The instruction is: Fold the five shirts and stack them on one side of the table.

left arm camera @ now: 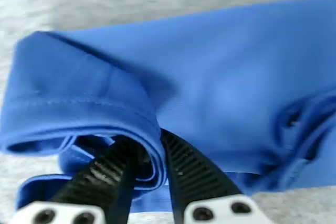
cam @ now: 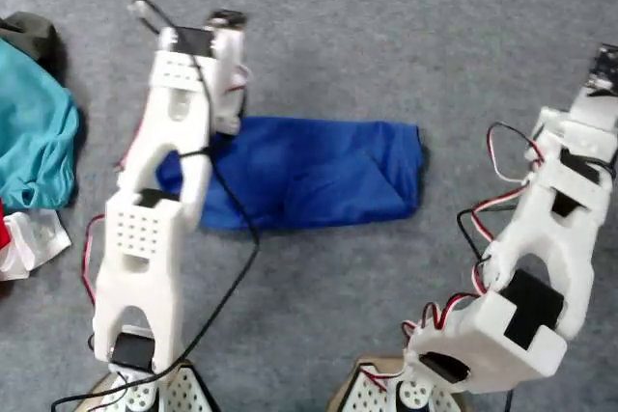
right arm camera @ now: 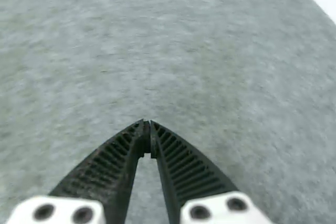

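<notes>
Right now our left tool point(left arm camera: 149, 144) is pinching a rolled hem at one end of the blue shirt point(cam: 319, 176), with the cloth bunched between the two ribbed fingers. Our right tool point(right arm camera: 147, 124) is pressed together with nothing in it, poised over bare grey counter point(cam: 386, 45), well apart from the shirt.

We see the main risk in that grip. It seems to catch only a few layers of the hem, so a lift could let one layer slip out and leave the fold crooked. Nothing pins the far end either, so a pull could drag the whole shirt along the counter rather than turn it over, and loosen the creases already in it.

The shirt lies partly folded near the middle of the counter. Its long axis runs side to side, from the left arm's end toward the right arm's. We cannot tell which end is the collar. A teal shirt point(cam: 34, 137) is heaped at the counter's left edge.
</notes>
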